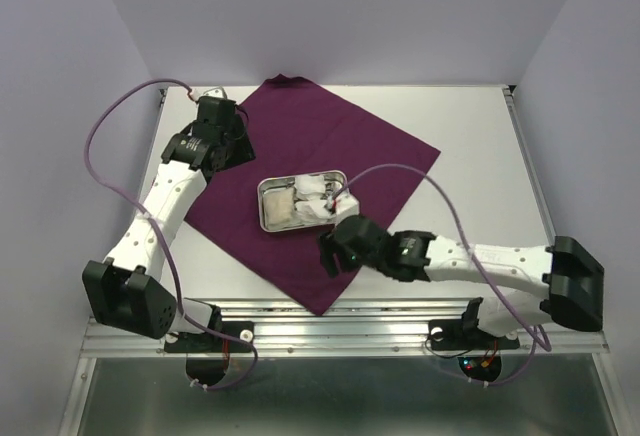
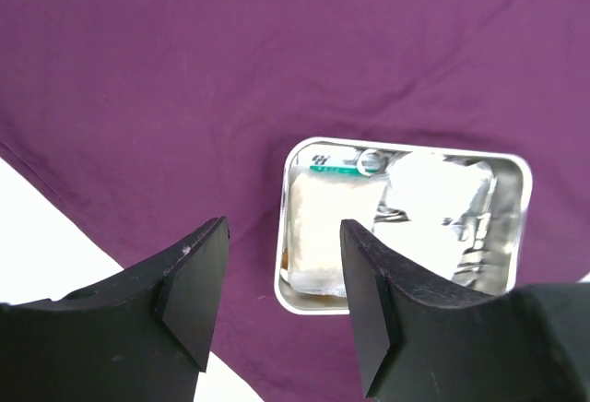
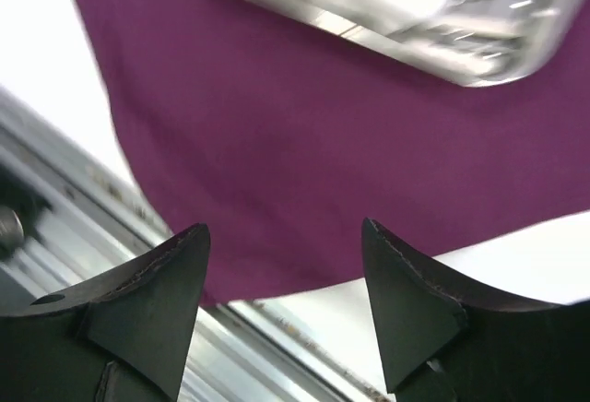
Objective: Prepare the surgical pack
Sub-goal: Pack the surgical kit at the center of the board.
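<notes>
The small shiny steel rectangular tray (image 1: 265,211) lay nine-to-three on the large dark purple square cloth (image 1: 330,126). Right gripper (image 3: 284,231), nearer at its five o'clock, and left gripper (image 2: 284,236), at ten, both gaped, apparently empty.

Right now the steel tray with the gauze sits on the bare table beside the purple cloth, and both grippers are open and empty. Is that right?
Not quite. The steel tray with the gauze sits on the purple cloth, not on the bare table; the top external view shows cloth all around it. The left gripper and right gripper are open and empty.
</notes>
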You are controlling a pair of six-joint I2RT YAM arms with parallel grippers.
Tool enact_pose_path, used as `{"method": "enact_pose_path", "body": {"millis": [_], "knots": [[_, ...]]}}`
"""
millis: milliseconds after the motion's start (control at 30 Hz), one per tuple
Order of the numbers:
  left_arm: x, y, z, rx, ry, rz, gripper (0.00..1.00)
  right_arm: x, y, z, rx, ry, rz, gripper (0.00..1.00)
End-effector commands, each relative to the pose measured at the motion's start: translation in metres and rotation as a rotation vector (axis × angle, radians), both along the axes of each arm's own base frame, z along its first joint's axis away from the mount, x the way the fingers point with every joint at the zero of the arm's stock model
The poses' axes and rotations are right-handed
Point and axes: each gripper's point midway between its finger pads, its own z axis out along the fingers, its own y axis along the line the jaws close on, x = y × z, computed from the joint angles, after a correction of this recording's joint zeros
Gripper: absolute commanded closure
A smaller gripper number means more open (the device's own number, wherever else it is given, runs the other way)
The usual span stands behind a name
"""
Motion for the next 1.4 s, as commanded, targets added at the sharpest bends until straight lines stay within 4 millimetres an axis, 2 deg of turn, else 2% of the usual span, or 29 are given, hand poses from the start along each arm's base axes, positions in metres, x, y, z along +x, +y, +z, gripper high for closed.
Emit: {"method": "enact_pose_path", "body": {"millis": [0,33,133,167,367,667,733,1033,1133,1167,1200,1267,1367], "knots": [[-0.011,0.013,0.036,-0.013,-0.068,0.051,0.37,-0.039,0.029,-0.007,-0.201,-0.157,0.148,0.28],[-0.012,0.013,0.038,-0.020,-0.075,0.051,0.37,-0.042,0.033,-0.022,-0.267,-0.169,0.160,0.28],[-0.015,0.014,0.042,-0.031,-0.094,0.057,0.37,-0.066,0.054,-0.033,-0.312,-0.193,0.242,0.28],[-0.017,0.016,0.040,-0.030,-0.088,0.060,0.37,-0.069,0.057,-0.045,-0.350,-0.192,0.257,0.28],[-0.021,0.017,0.026,-0.026,-0.053,0.050,0.38,-0.081,0.083,-0.061,-0.384,-0.200,0.307,0.28],[-0.025,0.021,0.020,-0.018,-0.044,0.044,0.38,-0.094,0.085,-0.098,-0.437,-0.141,0.362,0.35],[-0.025,0.022,0.019,-0.016,-0.043,0.045,0.38,-0.098,0.085,-0.101,-0.439,-0.134,0.367,0.35],[-0.025,0.022,0.016,-0.021,-0.040,0.042,0.38,-0.090,0.069,-0.121,-0.530,-0.138,0.301,0.36],[-0.025,0.023,0.016,-0.019,-0.040,0.041,0.38,-0.085,0.065,-0.121,-0.550,-0.159,0.272,0.52],[-0.025,0.023,0.016,-0.018,-0.040,0.040,0.38,-0.081,0.064,-0.119,-0.555,-0.176,0.254,0.62],[-0.025,0.023,0.015,-0.016,-0.038,0.039,0.38,-0.080,0.063,-0.117,-0.558,-0.183,0.248,0.68],[-0.024,0.024,0.016,-0.019,-0.039,0.040,0.38,-0.077,0.063,-0.110,-0.554,-0.200,0.238,0.80],[-0.025,0.024,0.016,-0.018,-0.040,0.040,0.38,-0.073,0.066,-0.090,-0.527,-0.233,0.229,0.91]]}}
